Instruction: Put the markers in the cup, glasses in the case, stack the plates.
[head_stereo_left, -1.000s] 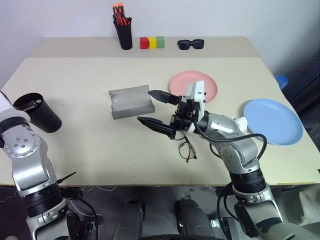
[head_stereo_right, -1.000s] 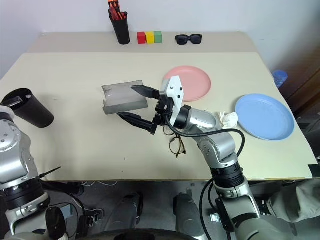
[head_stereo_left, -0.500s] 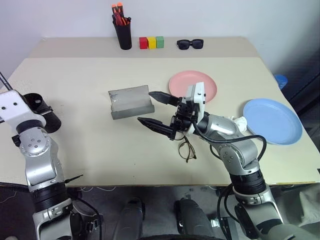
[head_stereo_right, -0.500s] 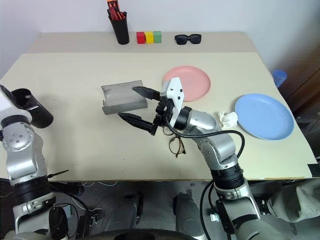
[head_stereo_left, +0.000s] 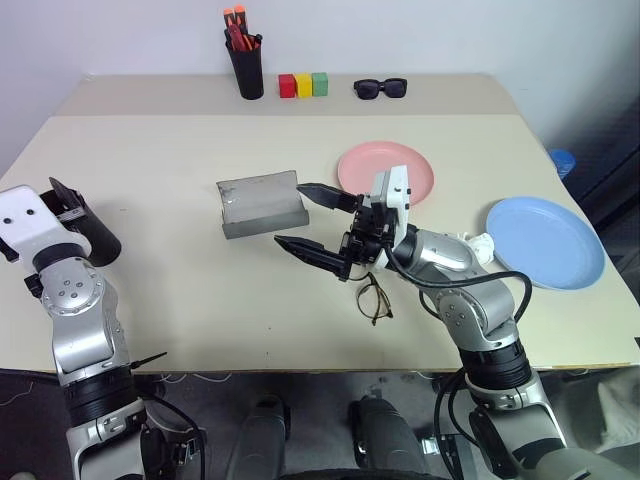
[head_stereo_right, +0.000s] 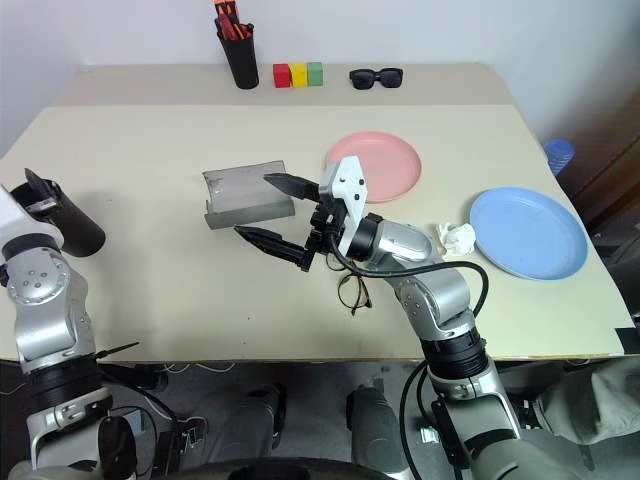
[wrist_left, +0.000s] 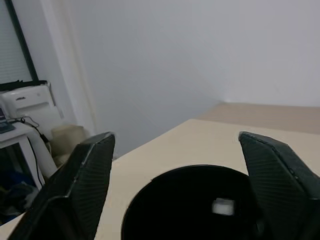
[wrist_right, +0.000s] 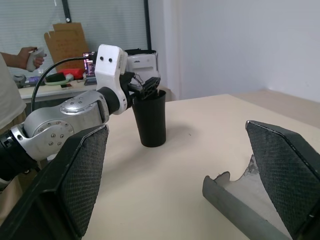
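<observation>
In the left eye view, your left end effector is hanging over the black cup. The cup is standing close to the left edge of the surface. Your right end effector is floating in the middle with its two fingers spread wide and holding nothing. It is pointing at the grey case, which is lying open. One finger is reaching over the case's right end. The glasses are lying just under your right arm, near the front edge. The pink plate is sitting behind that arm. The blue plate is well apart from it, close to the right edge. A crumpled white thing is lying between your right arm and the blue plate. There is lots of bare room between the cup and the case. Along the back edge, a pen holder, three coloured blocks and sunglasses are waiting.

In the left wrist view, your left fingers are standing wide apart above the cup's mouth, gripping nothing. Something small and pale is lying inside the cup, and you cannot tell what it is.

In the right wrist view, your right fingers are also spread wide. Between them, the cup is standing upright, with the left end effector at its rim. A corner of the case is poking in close by. Far behind, a person's hand is holding something.
</observation>
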